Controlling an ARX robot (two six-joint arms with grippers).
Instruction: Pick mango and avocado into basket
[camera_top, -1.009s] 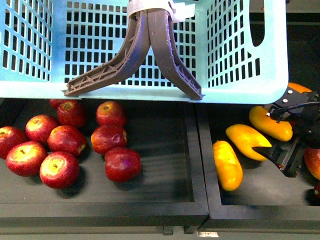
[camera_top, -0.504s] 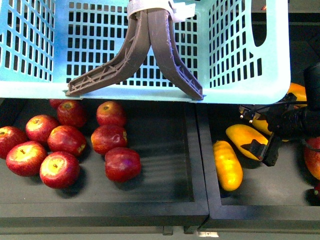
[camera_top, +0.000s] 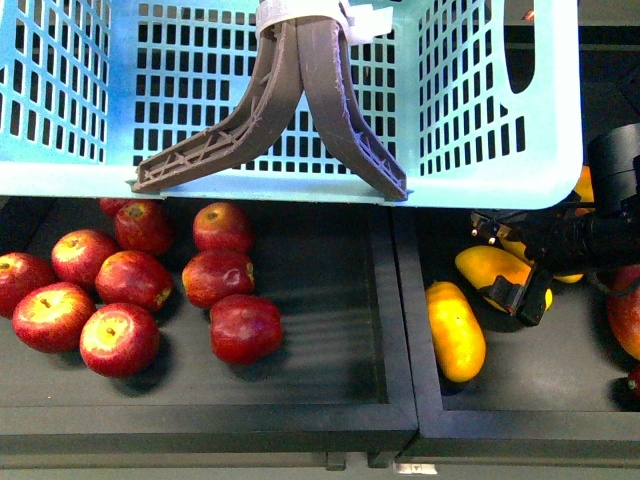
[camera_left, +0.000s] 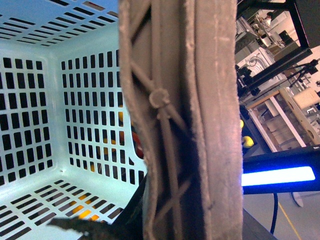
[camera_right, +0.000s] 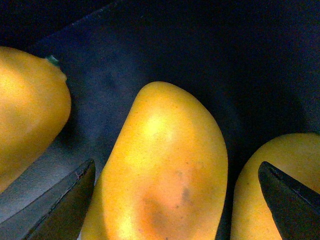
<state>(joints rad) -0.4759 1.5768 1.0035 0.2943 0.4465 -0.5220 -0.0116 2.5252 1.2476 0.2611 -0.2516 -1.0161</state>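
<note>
Mango (camera_top: 480, 265) lies in the dark right-hand tray (camera_top: 530, 395), at the right of the front view just under the rim of the basket (camera_top: 300, 186). The right tool (camera_top: 497, 260) is set over it, spread wide, with one black finger on each side of the fruit. In the right wrist view the mango (camera_right: 165, 170) fills the lower middle. The tool (camera_right: 176, 165) straddles it, one fingertip (camera_right: 75, 195) just beside its flank at lower left and the other at lower right in front of a neighbouring mango (camera_right: 250, 200). I cannot tell whether either tip touches. Another yellow mango (camera_top: 455, 330) lies just beside it, lower in the same tray. Red apples (camera_top: 120, 290) fill the left tray. The basket spans the top of the front view, its handles (camera_top: 300, 110) hanging down the near wall. These handles (camera_left: 180, 120) fill the left wrist view, so the left tool's state cannot be told.
</note>
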